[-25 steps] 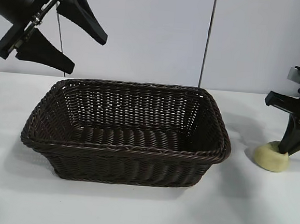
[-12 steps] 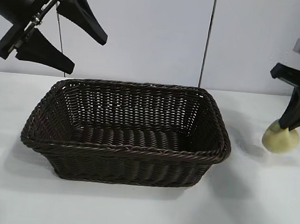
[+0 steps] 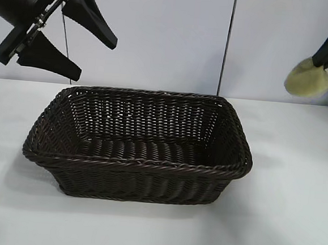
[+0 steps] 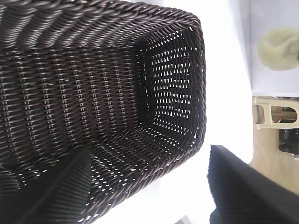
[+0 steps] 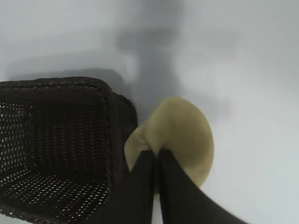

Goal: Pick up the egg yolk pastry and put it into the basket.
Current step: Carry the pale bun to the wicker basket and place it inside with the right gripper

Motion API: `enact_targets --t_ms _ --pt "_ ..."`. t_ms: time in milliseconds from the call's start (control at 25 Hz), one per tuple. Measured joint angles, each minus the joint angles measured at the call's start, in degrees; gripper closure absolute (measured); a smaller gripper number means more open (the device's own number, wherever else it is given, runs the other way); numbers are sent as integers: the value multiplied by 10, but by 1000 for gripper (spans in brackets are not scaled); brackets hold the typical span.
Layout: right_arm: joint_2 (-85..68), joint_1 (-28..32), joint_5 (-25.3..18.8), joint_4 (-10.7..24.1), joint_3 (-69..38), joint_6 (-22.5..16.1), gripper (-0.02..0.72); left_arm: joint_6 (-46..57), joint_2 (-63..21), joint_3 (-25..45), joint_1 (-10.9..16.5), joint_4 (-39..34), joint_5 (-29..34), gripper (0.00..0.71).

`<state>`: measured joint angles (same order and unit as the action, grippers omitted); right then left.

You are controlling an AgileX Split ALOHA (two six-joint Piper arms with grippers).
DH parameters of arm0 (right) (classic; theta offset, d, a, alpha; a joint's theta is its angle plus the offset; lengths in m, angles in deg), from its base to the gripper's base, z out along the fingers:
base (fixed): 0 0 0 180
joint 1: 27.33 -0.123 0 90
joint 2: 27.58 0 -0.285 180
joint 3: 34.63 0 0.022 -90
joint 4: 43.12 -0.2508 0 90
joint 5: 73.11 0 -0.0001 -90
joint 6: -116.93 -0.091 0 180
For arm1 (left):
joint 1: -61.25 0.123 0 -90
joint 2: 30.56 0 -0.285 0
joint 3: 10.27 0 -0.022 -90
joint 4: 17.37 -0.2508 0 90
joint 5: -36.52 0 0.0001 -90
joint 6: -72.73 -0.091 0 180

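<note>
The dark brown woven basket (image 3: 138,143) stands in the middle of the white table. My right gripper (image 3: 323,60) is high at the upper right, to the right of the basket, shut on the pale yellow egg yolk pastry (image 3: 308,80), which hangs in the air well above the table. In the right wrist view the two fingers pinch the pastry (image 5: 180,133) by its edge, with the basket's corner (image 5: 56,140) below beside it. My left gripper (image 3: 95,54) is open and empty, held above the basket's far left corner. The left wrist view looks into the basket (image 4: 103,93) and shows the pastry (image 4: 279,48) far off.
A white wall with a dark vertical seam (image 3: 227,42) stands behind the table. White tabletop (image 3: 293,212) lies to the right of the basket and in front of it.
My right gripper has lifted the pastry off the table, from beside the basket's right end up to the top right of the exterior view. The left arm has not moved.
</note>
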<state>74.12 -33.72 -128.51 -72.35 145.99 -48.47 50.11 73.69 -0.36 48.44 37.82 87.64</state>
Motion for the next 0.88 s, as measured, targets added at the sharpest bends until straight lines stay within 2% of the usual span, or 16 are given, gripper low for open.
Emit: enact_targets --t_ms 240,400,760,880 --pt "12 -103 39 -2 0 -20 682 0 0 0 0 0 0 199" --pt "50 -144 60 -4 0 -30 682 0 0 0 0 0 0 199" --pt "141 -159 87 -4 0 -30 680 0 0 0 0 0 11 199" --pt "145 -159 100 -4 1 -32 627 0 0 0 0 0 12 199"
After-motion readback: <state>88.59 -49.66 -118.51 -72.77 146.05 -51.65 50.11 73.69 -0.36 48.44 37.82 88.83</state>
